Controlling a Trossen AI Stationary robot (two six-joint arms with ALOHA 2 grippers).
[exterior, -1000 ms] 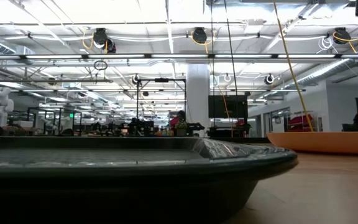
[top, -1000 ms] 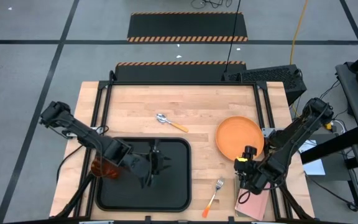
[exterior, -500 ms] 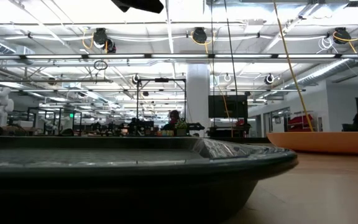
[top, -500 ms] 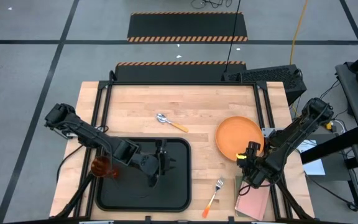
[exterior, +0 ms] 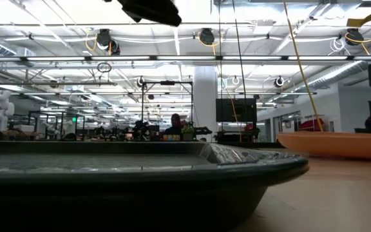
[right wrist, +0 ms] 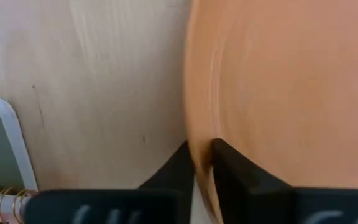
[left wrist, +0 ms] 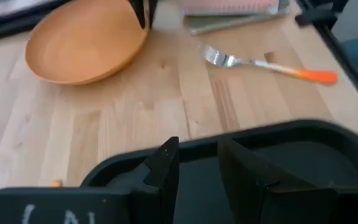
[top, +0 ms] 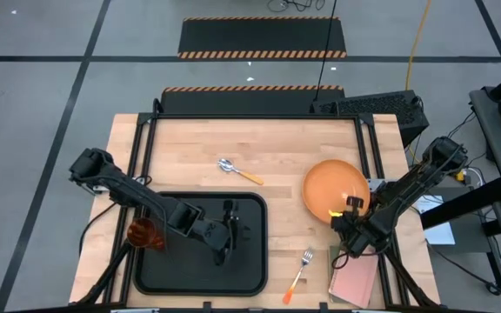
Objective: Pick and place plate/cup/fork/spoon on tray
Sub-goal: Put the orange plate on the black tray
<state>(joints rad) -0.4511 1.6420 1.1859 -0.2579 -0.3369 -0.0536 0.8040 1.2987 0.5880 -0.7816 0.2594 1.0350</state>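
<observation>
You see only a slice of the plate in the right wrist view; the frame cuts off the rest. In the low view, the tray rim fills the foreground and hides the cup, fork and spoon.

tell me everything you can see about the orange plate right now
The plate is round, shallow and plain orange, smooth and matte, with a low raised rim. It sits on the wooden table toward its right side, outside the black tray. The right gripper has its two dark fingers pinched on the rim, one finger on each side of the edge. Nothing lies on it.
</observation>
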